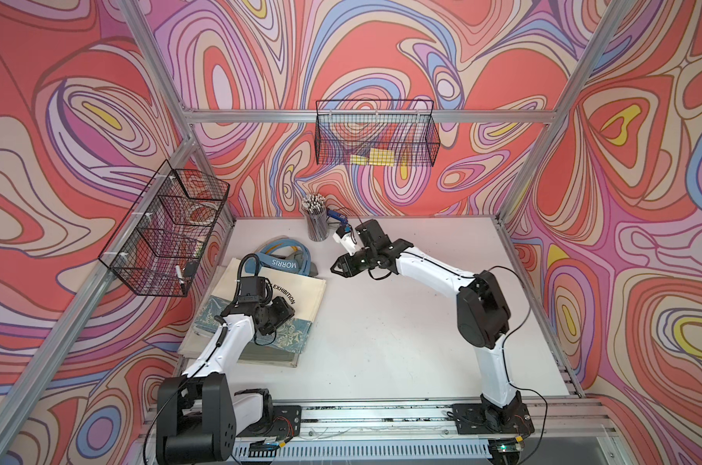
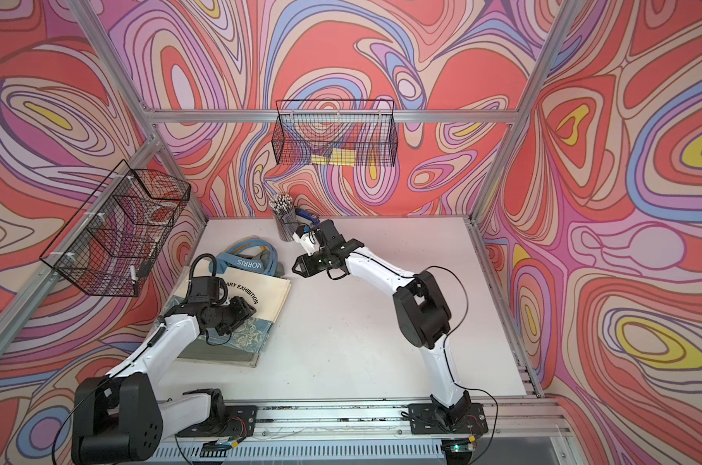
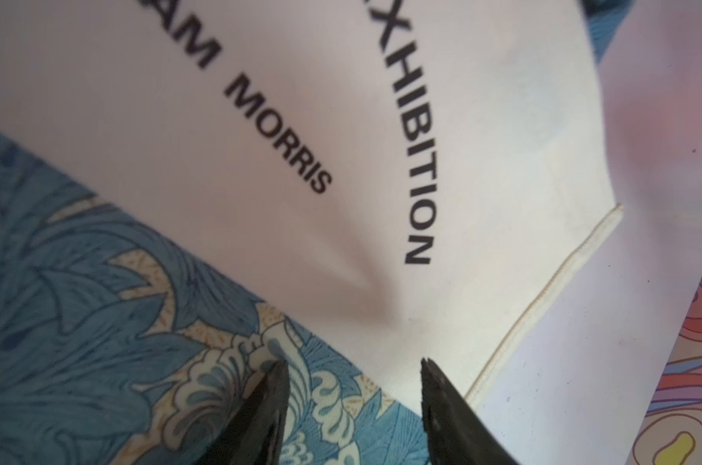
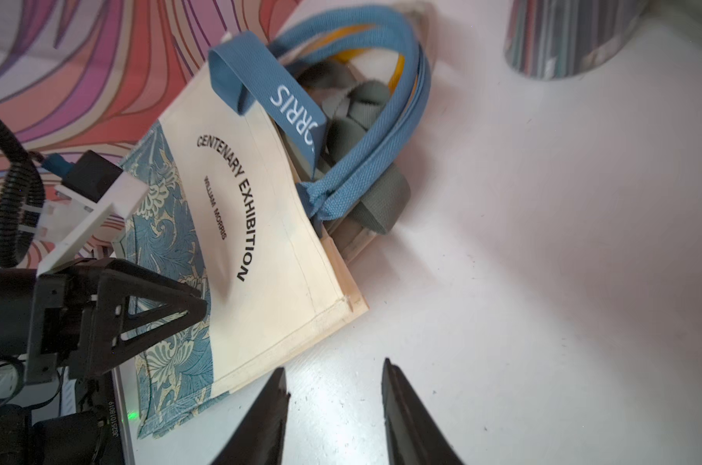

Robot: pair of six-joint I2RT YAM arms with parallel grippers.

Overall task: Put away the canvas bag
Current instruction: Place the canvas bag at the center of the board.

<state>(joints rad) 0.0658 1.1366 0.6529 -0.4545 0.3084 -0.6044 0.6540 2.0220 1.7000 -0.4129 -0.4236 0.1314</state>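
The canvas bag [image 1: 301, 294] [image 2: 269, 294] is cream with black "CENTENARY EXHIBITION" lettering and a blue floral lower band. It lies flat on a stack at the table's left, with its blue handles [image 1: 285, 257] [image 4: 381, 161] bunched toward the back. My left gripper [image 1: 287, 314] [image 2: 248, 312] [image 3: 353, 362] is open, tips down on the bag [image 3: 381, 161] where cream meets floral, and the cloth creases just ahead of them. My right gripper [image 1: 335, 269] [image 2: 297, 267] [image 4: 335, 362] is open over bare table, just off the right edge of the bag [image 4: 269, 257], with nothing between its fingers.
Other folded bags [image 1: 261, 354] lie under the canvas bag, with grey straps [image 4: 365, 120] among the handles. A cup of pencils [image 1: 316, 225] and a blue tool [image 1: 337, 217] stand at the back. Wire baskets hang on the left wall [image 1: 168, 229] and the back wall [image 1: 375, 135].
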